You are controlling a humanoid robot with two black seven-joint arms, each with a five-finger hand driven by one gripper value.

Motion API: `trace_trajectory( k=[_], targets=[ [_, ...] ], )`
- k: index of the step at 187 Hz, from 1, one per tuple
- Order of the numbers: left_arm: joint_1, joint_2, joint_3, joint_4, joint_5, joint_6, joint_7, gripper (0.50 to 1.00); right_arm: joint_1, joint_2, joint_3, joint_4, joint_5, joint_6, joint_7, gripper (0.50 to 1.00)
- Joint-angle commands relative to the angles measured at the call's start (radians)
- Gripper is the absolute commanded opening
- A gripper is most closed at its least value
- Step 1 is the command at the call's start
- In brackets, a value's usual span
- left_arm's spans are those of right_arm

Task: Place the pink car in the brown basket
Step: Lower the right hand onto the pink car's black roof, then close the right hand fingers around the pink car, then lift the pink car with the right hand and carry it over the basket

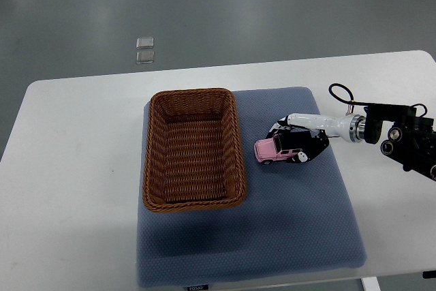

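Top view, looking steeply down on a white tabletop [75, 168] w/ a blue-grey mat [293, 230] in the middle. My right robot hand [298, 142] reaches in from the right edge, black & white fingers [315, 148] curled around the pink car [277, 150], gripping it just above or on the mat; can't tell which. The car sits just right of the brown basket [193, 148], not touching it. The wicker basket rests on the mat's left half. Two small clear squares [144, 50] lie on the grey floor beyond the tabletop.
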Motion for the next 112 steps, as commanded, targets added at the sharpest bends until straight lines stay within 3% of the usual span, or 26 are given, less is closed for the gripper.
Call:
trace_trajectory(
  k=[1,24,91,112],
  targets=[
    [0.0,0.0,0.0,0.0,0.0,0.0,0.0,1.0,0.0,0.0,0.001,0.0,0.002,0.0,0.002,0.59],
    [0.0,0.0,0.0,0.0,0.0,0.0,0.0,1.0,0.003,0.0,0.001,0.0,0.002,0.001,0.002,0.5],
    [0.0,0.0,0.0,0.0,0.0,0.0,0.0,1.0,0.018,-0.001,0.014,0.003,0.015,0.0,0.006,0.5],
    [0.0,0.0,0.0,0.0,0.0,0.0,0.0,1.0,0.02,-0.008,0.022,0.005,0.02,-0.002,0.065,0.5]
  ],
)
